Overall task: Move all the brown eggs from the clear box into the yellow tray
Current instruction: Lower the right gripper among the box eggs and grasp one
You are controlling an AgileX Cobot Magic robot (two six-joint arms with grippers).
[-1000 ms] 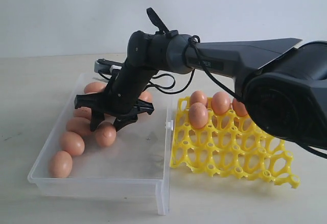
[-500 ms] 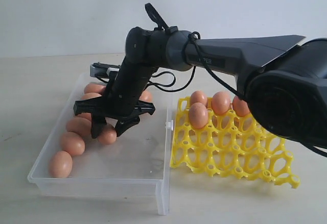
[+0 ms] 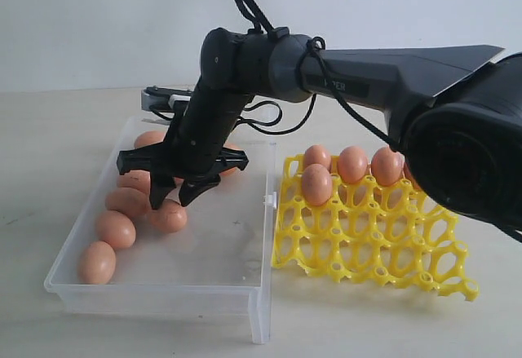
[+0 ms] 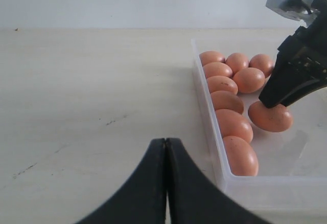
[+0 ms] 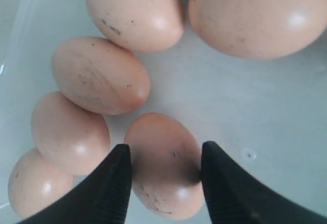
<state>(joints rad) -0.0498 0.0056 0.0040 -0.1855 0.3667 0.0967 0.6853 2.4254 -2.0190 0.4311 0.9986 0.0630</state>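
Closing: right tool (image 5: pixel 164 150) jaws stand narrower than a second ago and straddle one egg (image 5: pixel 162 180). Cannot tell if the pads bite yet.
Egg: not lifted, on box (image 3: pixel 245 289) floor, just beside the other eggs (image 3: pixel 114 229).
Tray (image 3: pixel 383 252): at least five seated at far side, remaining cups bare.
Left tool (image 4: pixel 166 142): jaws together, over counter (image 4: pixel 92 91) beside box.
Meaning: likely next pick starting; most of the transfer left.

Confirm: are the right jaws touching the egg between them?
Cannot tell. In the right wrist view the right gripper has its jaws either side of one brown egg, overlapping its edges; neither a gap nor contact shows plainly.
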